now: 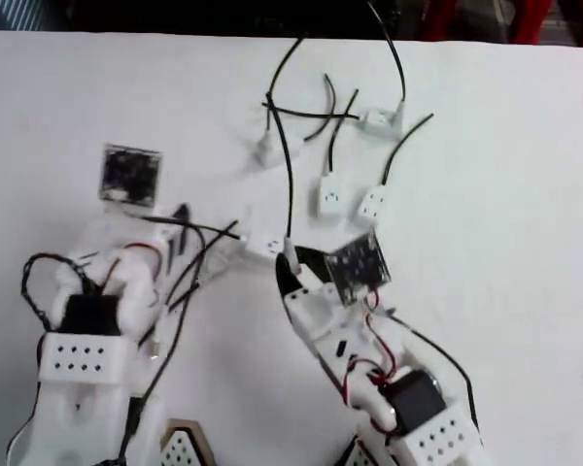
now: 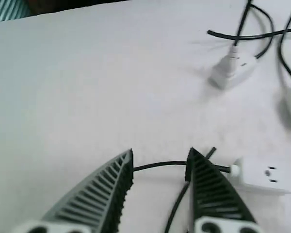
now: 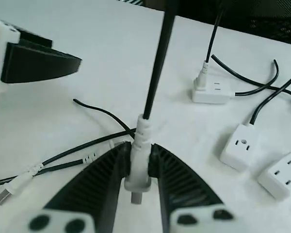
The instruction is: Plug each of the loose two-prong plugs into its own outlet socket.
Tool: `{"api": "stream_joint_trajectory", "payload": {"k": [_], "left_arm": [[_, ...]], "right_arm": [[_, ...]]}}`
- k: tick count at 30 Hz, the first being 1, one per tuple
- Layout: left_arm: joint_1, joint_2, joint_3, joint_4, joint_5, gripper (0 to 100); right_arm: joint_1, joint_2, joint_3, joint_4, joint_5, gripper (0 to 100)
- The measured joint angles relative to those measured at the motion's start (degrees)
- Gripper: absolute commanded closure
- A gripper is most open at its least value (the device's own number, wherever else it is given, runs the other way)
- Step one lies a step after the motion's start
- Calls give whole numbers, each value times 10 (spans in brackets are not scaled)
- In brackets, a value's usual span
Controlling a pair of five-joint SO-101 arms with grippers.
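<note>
**Plug poised for insertion, socket cord straddled**
The white two-prong plug [image 3: 141, 131] is pinched prongs-down by the closed right gripper [image 3: 138, 153], seemingly to be lined up with the white outlet socket block [image 2: 264, 174] nearby. The left gripper [image 2: 161, 158] is spread wide astride that block's black cord [image 2: 155, 166], and nothing is gripped.

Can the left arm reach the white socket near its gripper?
Probably yes. The socket lies close beside the open left gripper, which straddles its cord. The right gripper, holding a plug, sits nearby and might crowd it.
</note>
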Motion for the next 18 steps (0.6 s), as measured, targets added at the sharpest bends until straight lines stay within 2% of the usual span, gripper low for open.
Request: {"api": "stream_joint_trajectory", "payload": {"k": [5, 10, 14, 18], "left_arm": [[90, 0, -48, 63, 4, 808], [183, 0, -75, 108, 4, 807], [254, 0, -90, 126, 4, 806], [295, -1, -91, 129, 4, 808]], "right_arm": [[-17, -89, 17, 51, 0, 981], [-16, -98, 21, 55, 0, 981], [-20, -98, 21, 55, 0, 981], [-25, -98, 22, 62, -1, 981]]}}
